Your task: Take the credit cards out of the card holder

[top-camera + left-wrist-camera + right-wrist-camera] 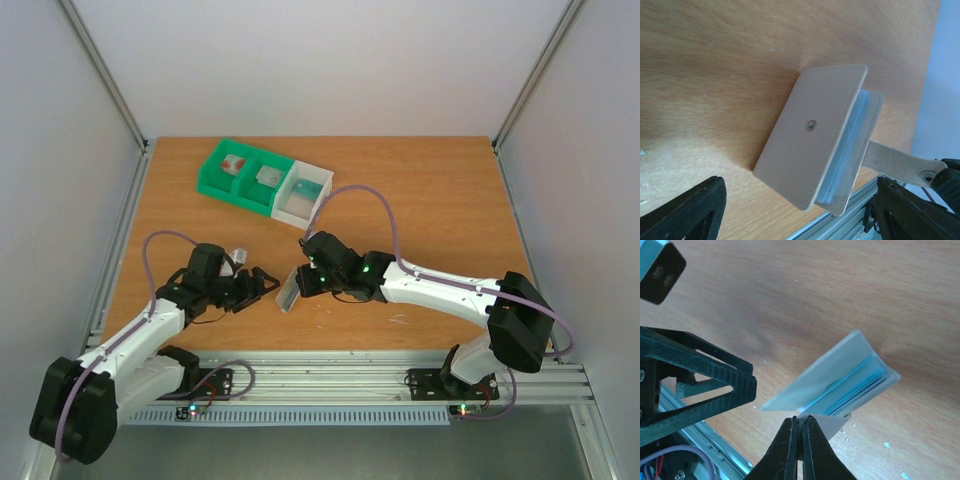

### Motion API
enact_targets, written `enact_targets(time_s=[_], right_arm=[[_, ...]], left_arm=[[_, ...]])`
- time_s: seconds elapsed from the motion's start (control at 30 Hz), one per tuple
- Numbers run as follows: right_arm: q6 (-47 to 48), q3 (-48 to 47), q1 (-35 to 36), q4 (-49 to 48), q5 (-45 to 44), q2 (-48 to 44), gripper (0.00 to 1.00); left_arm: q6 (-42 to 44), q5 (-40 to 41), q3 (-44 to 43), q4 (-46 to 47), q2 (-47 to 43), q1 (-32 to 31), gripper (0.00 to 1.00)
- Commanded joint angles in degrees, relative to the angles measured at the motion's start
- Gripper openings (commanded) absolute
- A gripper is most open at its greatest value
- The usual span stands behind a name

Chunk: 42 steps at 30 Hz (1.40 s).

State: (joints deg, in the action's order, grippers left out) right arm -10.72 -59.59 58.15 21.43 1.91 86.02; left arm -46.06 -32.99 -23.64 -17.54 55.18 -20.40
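A bare wooden table is sitting between white walls, with an aluminium rail running along its near edge. The right gripper is pinching the white tab of the card holder, fingers pressed together, tilting it on edge at the front middle. The left gripper is standing spread wide just beside it, gripping nothing. The left wrist view is showing a snap stud, and the right wrist view is showing blue layers between the panels. Only the top view is taking in the green-and-white tray.
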Motion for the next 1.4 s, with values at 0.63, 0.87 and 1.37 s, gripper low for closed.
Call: enact_targets(time_s=[0.63,0.87,1.37], right_arm=[[-0.3,9.0,-1.6,0.2,-4.4,-5.5,0.01],[0.7,10.3,-2.8,-1.3,-2.6,-6.1,0.02],[1.9,14.2,-6.3,2.6,-6.0,-7.4,0.09]], left_arm=[[4.9,1.3,2.5,8.9,10.5,-0.3,0.44],[4.1,0.7,3.4,12.9,12.8,-0.4,0.42],[-0.2,-4.0,5.0,20.2,16.6,-0.7,0.11]])
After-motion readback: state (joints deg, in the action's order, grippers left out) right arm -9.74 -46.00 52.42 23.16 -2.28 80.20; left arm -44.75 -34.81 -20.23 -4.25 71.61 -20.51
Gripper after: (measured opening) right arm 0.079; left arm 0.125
